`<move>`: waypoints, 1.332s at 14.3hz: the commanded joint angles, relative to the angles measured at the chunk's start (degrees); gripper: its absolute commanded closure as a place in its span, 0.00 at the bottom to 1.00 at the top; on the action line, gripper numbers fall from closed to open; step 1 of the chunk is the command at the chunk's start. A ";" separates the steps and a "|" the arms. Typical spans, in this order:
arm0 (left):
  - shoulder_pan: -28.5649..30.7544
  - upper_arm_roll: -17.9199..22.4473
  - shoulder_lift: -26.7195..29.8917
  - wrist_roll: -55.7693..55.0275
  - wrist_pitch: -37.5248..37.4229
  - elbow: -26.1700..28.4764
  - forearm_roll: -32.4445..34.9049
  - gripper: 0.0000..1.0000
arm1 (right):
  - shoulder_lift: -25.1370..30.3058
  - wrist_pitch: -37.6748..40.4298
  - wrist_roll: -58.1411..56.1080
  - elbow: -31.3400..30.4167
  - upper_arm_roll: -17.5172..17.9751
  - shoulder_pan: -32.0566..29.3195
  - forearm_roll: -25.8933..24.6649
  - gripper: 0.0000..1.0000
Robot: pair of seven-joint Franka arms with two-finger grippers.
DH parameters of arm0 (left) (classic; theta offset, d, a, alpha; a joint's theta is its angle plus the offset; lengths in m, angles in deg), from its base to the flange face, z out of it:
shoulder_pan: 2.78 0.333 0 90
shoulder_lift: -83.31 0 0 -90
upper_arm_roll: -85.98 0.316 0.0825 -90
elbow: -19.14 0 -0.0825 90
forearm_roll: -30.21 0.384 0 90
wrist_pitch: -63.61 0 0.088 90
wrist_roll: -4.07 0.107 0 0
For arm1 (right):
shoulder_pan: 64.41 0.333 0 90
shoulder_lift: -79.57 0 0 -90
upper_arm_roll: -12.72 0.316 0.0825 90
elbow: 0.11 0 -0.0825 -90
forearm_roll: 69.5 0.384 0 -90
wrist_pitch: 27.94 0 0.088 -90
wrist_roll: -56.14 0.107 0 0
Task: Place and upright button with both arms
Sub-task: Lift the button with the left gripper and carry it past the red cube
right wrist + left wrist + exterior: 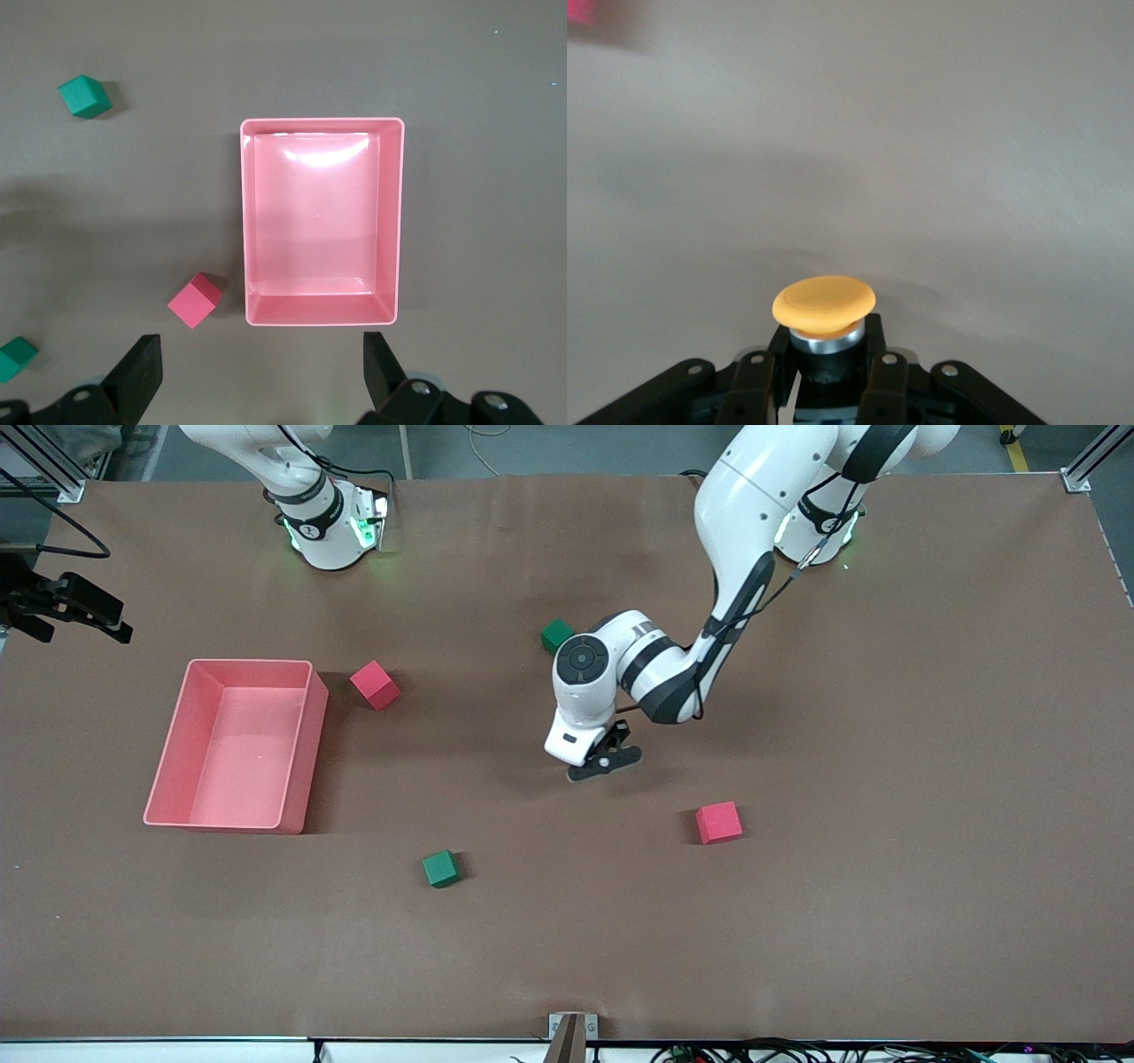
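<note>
The button point(824, 304) has a round orange cap on a silver collar and a black body. My left gripper point(827, 354) is shut on its body, and the cap sticks out past the fingertips. In the front view the left gripper point(607, 760) is low over the middle of the table, and the hand hides the button. My right gripper point(261, 367) is open and empty, high over the table beside the pink bin point(396, 221). It is at the left edge of the front view.
The pink bin point(306, 726) stands toward the right arm's end. A red cube point(375, 685) lies beside it, and another red cube point(718, 822) lies nearer the front camera than the left gripper. One green cube point(556, 635) lies by the left arm's wrist, and another green cube point(440, 868) lies nearer the camera.
</note>
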 commanded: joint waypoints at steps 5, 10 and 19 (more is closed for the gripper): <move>10.39 -0.11 12.15 -5.99 -14.60 5.36 1.42 1.00 | 1.02 -0.03 -0.59 -1.10 0.67 0.10 0.18 0.00; 20.59 -0.02 18.14 -9.84 -16.54 10.38 8.08 1.00 | 0.93 0.06 -0.59 -1.10 0.67 0.10 0.18 0.00; 30.70 -0.20 14.29 -38.71 -15.58 17.85 45.31 1.00 | 0.67 0.41 -0.85 -1.19 0.59 0.10 0.44 0.00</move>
